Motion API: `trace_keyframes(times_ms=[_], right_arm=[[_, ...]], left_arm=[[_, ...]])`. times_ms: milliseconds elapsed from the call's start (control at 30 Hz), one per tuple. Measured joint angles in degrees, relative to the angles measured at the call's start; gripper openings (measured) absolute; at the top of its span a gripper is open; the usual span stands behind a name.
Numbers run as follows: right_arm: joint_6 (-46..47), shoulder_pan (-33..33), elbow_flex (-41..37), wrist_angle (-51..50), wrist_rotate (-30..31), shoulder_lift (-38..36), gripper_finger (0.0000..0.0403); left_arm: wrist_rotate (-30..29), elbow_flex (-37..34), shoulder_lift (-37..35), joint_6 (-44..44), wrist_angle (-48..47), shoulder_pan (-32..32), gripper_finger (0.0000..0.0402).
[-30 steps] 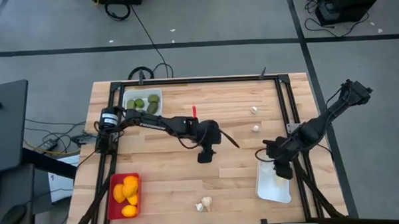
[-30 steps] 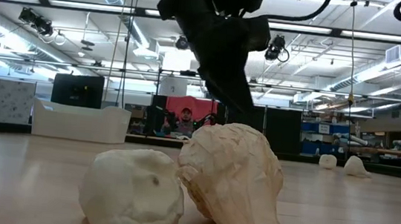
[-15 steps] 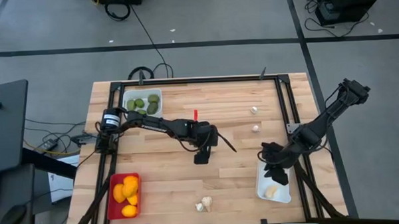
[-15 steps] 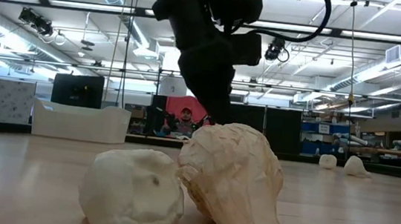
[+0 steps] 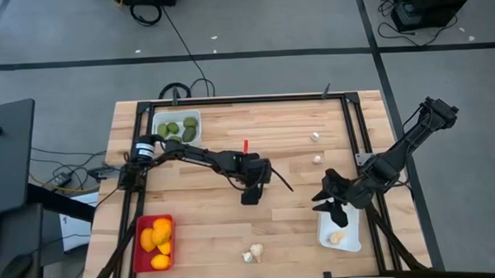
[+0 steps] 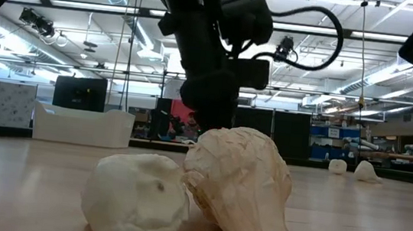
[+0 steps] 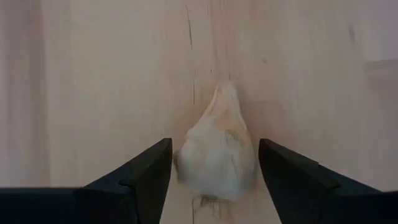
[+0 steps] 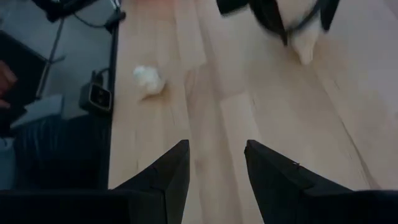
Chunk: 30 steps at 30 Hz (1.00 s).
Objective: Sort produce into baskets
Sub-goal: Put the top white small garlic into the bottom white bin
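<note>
Wooden table (image 5: 288, 129), centre frame: sorting under way.
I see left gripper (image 7: 214, 180) straddling a garlic piece (image 7: 216, 155), unclenched; right gripper (image 8: 216, 177) empty, fingers apart.

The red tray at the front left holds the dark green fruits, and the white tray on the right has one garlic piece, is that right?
Not quite. The high view shows the red tray holds yellow-orange fruits; the dark green fruits sit in the back white tray. The right white tray does hold one garlic piece.

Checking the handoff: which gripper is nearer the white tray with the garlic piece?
Right. The right gripper hovers at the near-right white tray's upper edge, above the garlic piece. The left gripper is mid-table, well left of it.
</note>
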Motion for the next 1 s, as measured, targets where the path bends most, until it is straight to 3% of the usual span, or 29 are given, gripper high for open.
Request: trace_keyframes(times_ms=[167,367,533,733,1000], right_arm=[[-0.73,0.0,0.02,1.52,3.98,0.05,0.0167],[-0.68,0.0,0.02,4.12,11.07,2.55,0.0167],[2.15,-0.44,0.02,4.71,10.78,6.1,0.0167],[1.89,-0.48,0.02,5.72,8.81,10.29,0.0167],[0.84,-1.53,0.02,8.12,17.1,14.66,0.0167]], left_arm=[[-1.17,0.0,0.72,-0.17,0.3,-0.02,0.0239],[-1.36,0.0,0.83,-0.2,1.6,-0.02,0.0188],[-1.35,0.0,0.34,-0.96,2.62,-0.02,0.0153],[-0.52,0.0,-1.96,-1.53,4.45,-0.03,0.0155],[5.93,0.04,-4.35,0.05,14.4,-1.98,0.0155]])
